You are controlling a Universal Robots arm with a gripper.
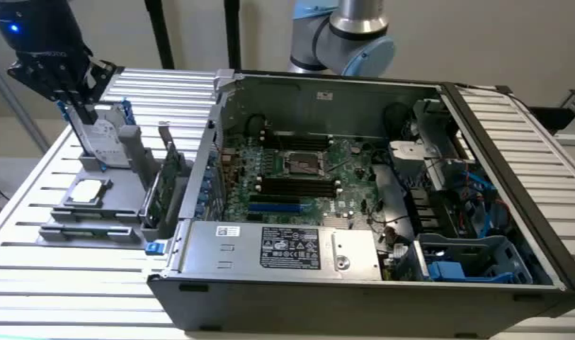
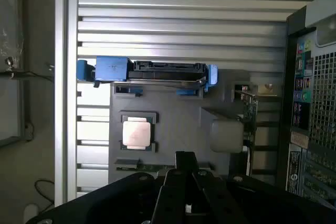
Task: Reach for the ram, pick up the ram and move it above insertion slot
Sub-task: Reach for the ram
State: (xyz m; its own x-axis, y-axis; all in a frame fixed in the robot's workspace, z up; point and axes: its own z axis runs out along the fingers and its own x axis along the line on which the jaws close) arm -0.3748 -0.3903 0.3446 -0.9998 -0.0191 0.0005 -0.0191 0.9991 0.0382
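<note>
The ram [image 2: 137, 167] is a thin green strip lying flat in the grey parts holder [image 2: 173, 119], just past the CPU chip [image 2: 137, 132]; my gripper [image 2: 185, 159] covers part of it. In the exterior view the ram's slot [image 1: 87, 229] is at the near end of the holder [image 1: 117, 188]. My gripper [image 1: 70, 93] hangs at the holder's far end, level with the top of the silver hard drive [image 1: 103, 140] with blue rails. It carries nothing that I can see. The black memory slots [image 1: 297, 185] lie on the motherboard inside the open computer case [image 1: 268, 297].
A green expansion card [image 1: 166, 180] stands upright between the holder and the case wall. The CPU chip [image 1: 87, 193] lies in the holder's middle. The arm's base [image 1: 349, 35] stands behind the case. A slatted aluminium table [image 1: 42, 283] carries everything.
</note>
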